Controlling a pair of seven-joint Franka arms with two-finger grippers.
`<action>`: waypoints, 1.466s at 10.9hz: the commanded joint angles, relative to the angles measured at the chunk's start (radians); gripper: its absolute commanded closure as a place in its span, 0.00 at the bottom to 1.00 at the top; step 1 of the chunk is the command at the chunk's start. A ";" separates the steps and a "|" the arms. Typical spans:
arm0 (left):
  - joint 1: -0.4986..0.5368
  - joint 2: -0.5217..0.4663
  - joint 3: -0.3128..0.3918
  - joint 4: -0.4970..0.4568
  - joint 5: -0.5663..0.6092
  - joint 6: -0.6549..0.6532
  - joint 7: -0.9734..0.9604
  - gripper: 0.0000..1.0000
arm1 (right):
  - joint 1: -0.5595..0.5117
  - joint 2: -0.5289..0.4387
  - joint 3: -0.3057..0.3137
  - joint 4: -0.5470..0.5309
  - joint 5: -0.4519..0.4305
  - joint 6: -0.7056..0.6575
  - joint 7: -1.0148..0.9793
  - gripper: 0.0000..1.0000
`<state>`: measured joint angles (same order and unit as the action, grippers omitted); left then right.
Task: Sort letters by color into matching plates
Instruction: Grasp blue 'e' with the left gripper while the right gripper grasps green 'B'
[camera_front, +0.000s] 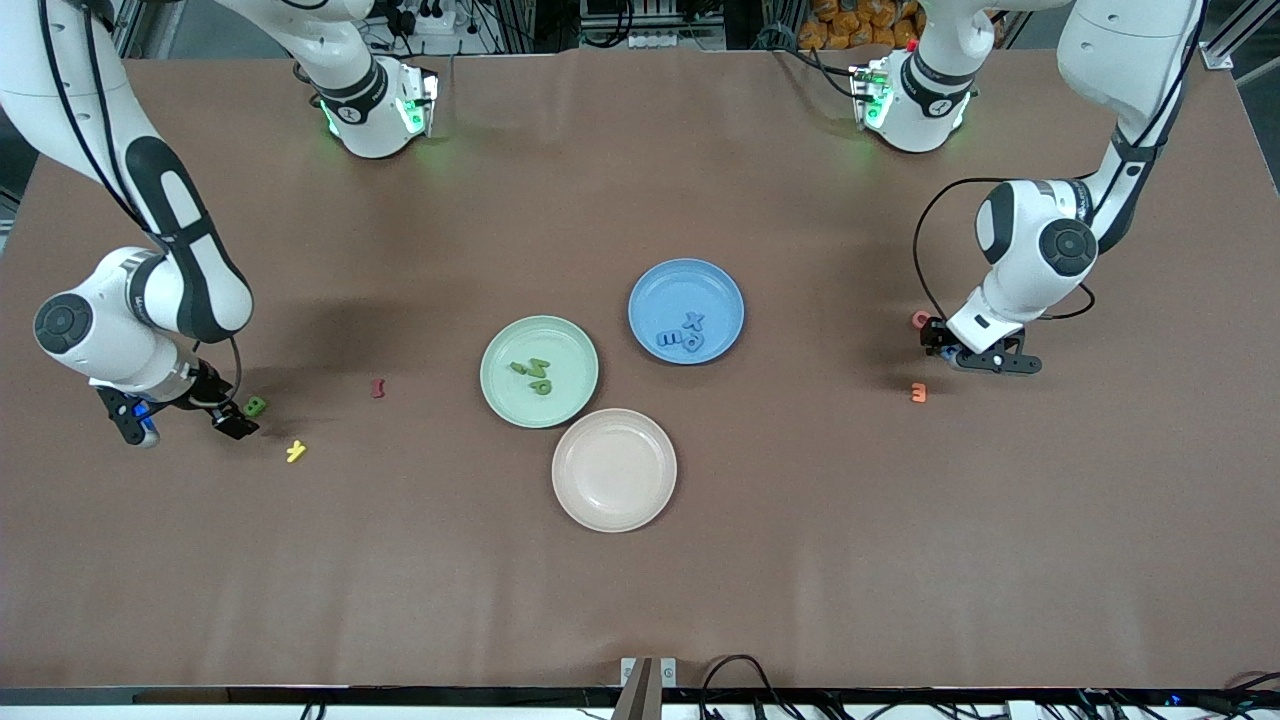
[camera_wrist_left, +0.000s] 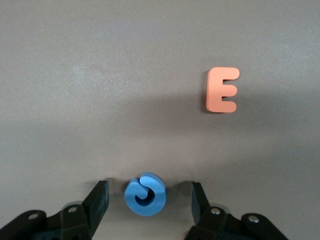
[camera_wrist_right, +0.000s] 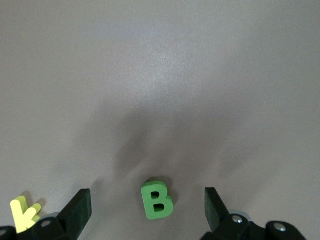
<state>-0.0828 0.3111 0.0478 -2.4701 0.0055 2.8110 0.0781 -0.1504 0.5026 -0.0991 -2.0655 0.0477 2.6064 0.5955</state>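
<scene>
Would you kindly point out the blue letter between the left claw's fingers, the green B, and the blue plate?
blue letter (camera_wrist_left: 145, 194), left wrist view, on its curled top face.
green B (camera_wrist_right: 157, 201), right wrist view, middle of its face.
blue plate (camera_front: 668, 283), front view, bare part of its floor.

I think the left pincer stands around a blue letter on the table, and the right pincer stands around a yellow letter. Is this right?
Not quite. The left pincer does stand around the blue letter, but the right pincer stands around a green letter B, as the right wrist view shows. The yellow letter lies beside that pincer, outside its fingers.
</scene>
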 joint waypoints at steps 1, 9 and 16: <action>-0.003 0.002 -0.002 -0.007 -0.027 0.021 0.014 0.31 | -0.023 0.010 0.024 -0.018 -0.012 0.036 -0.008 0.00; -0.008 0.002 -0.002 0.000 -0.025 0.019 0.029 1.00 | -0.041 0.025 0.045 -0.019 -0.012 0.054 -0.055 0.25; -0.009 -0.017 -0.037 0.031 -0.027 0.010 0.026 1.00 | -0.047 0.027 0.045 -0.019 -0.012 0.054 -0.062 0.46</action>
<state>-0.0876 0.3084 0.0266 -2.4561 0.0048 2.8234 0.0827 -0.1725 0.5310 -0.0747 -2.0765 0.0472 2.6476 0.5422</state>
